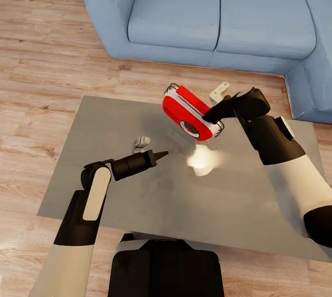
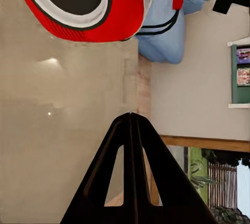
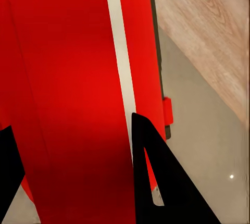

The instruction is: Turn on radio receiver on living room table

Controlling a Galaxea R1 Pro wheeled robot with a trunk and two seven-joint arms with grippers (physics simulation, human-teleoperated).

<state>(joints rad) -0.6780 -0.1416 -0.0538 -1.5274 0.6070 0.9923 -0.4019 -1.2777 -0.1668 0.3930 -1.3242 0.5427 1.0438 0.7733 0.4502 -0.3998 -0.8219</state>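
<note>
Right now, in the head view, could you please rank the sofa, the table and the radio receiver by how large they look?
1-2. Sofa and table: similar, sofa cropped, unsure.
3. Radio receiver: clearly smallest, tilted in the right gripper.

The worktop (image 1: pixel 138 195) lies bare around the left gripper (image 1: pixel 162 154) but for a small white object just beyond it. The radio (image 1: pixel 189 115), tilted up in the right gripper (image 1: pixel 208 116), blocks the far-middle part; the sofa (image 1: pixel 207 16) stands beyond.
</note>
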